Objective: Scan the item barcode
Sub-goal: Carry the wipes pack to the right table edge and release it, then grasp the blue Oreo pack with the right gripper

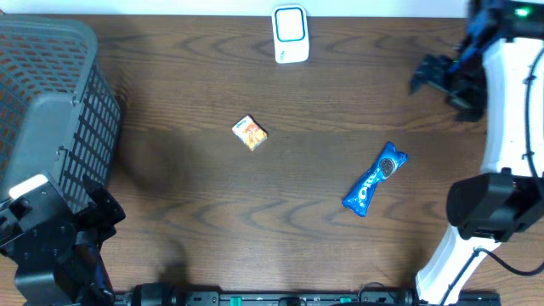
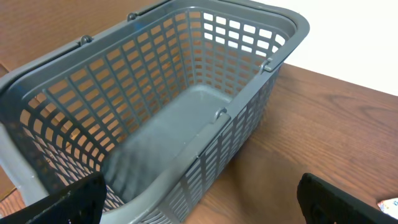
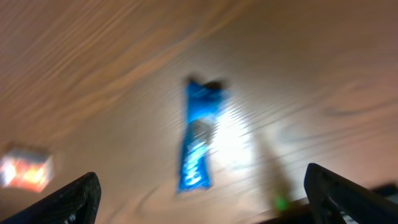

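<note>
Two end effectors, each with its fingers spread wide and gripping nothing; clock directions refer to the overhead view, 12 o'clock at the far edge. Right end effector [image 3: 200, 180]: both dark fingertips [image 3: 68, 199] stand at the lower corners of the blurred right wrist view, well apart, above the bench [image 1: 187, 212]. Between them, lower in the scene, lies the blue packet [image 3: 199, 134], flat on the wood and touched by neither finger. Overhead, the packet lies at about 4 o'clock from the bench centre, its long axis running from 1 to 7 o'clock, and at 7 o'clock from the right end effector, well apart from it. A small orange box [image 1: 249, 133] rests near the centre, at 10 o'clock from the packet. The white scanner [image 1: 290, 34] stands at the 12 o'clock edge. Left end effector [image 2: 200, 193]: fingers likewise apart, at the 7 o'clock corner, facing the grey basket [image 2: 283, 28], which occupies the 10 o'clock edge.
</note>
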Controlling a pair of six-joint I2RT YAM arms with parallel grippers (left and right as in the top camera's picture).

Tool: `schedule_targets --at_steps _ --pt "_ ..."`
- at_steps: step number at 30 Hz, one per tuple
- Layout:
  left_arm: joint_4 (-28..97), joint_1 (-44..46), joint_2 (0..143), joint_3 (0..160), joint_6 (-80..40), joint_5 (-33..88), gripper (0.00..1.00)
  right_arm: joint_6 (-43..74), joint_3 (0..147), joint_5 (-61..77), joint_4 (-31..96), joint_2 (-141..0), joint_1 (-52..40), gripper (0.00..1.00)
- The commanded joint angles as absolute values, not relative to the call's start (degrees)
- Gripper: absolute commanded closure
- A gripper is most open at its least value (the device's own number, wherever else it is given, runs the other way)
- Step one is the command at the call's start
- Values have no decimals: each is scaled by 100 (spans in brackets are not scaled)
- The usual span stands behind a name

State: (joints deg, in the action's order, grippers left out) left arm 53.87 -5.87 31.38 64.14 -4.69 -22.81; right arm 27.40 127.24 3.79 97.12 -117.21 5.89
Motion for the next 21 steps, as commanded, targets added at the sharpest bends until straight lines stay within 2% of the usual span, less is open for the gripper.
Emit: schedule_targets --at_steps 1,3,9,16,21 --pt "5398 -609 3135 6396 -497 -2303 2 2764 12149 1339 9708 -11817 -108 1" --pt "5398 -609 3135 6396 -497 -2303 2 2860 11552 1258 9585 -11819 -576 1" --pt "5398 -609 3135 6396 -497 -2303 2 3798 10202 674 9386 -11819 -1212 1" --pt "5398 -609 3135 6396 -497 -2300 2 4969 9205 486 9284 -11819 -1278 1" --pt "5398 -609 3135 6396 -497 -2303 2 5273 8538 5 8318 -11819 -1269 1"
